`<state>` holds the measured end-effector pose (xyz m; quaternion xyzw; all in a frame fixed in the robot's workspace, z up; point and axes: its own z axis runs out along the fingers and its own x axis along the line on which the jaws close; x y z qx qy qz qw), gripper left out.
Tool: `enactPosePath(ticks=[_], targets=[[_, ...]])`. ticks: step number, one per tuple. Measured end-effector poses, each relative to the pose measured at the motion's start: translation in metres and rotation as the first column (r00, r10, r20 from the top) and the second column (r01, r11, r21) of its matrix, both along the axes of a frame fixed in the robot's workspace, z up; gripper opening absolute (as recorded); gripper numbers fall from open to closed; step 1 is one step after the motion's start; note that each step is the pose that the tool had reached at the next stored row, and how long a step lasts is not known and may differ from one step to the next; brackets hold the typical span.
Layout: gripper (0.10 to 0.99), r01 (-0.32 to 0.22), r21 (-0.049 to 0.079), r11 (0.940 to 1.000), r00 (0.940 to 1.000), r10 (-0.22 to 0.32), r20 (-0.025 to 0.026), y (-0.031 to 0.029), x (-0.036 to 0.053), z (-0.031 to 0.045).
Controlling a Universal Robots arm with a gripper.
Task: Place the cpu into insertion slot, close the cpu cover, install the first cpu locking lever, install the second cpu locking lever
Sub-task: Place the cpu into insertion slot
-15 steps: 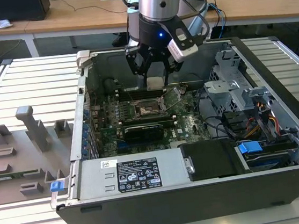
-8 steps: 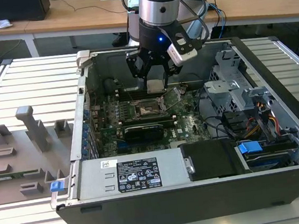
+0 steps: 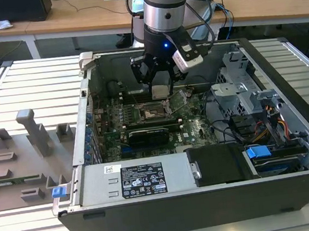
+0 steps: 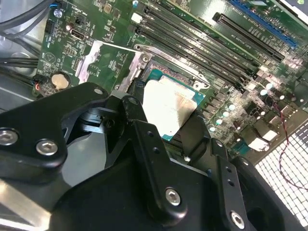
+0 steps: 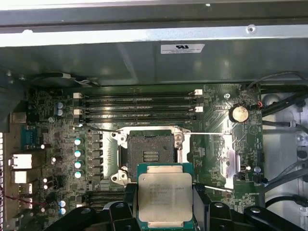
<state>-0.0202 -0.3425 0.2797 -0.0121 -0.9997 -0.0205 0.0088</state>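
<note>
End effector has the cpu pinched between its fingers; bare insertion slot sits at 6 o'clock from it in the exterior view.

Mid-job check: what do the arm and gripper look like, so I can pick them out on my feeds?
The arm is a silver-grey cylinder with black bands and a small blue light. A pale camera box sits at its wrist, with black cables beside it. The gripper is black; its fingers are jointed flat bars fastened with silver screws.

The tool grips the cpu above the motherboard.
</note>
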Motion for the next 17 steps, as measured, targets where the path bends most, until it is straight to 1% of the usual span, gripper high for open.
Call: enactPosePath(ticks=[7,10,15,17], targets=[[0.541,0.0,0.0,1.0,1.0,0.0,0.0,0.0,0.0,-0.0102],[0.541,0.0,0.0,1.0,1.0,0.0,-0.0001,0.0,0.0,-0.013],[0.541,0.0,0.0,1.0,1.0,0.0,-0.0001,0.0,0.0,-0.0139],[0.541,0.009,-0.001,1.0,1.0,-0.009,0.0,0.0,0.0,-0.014]])
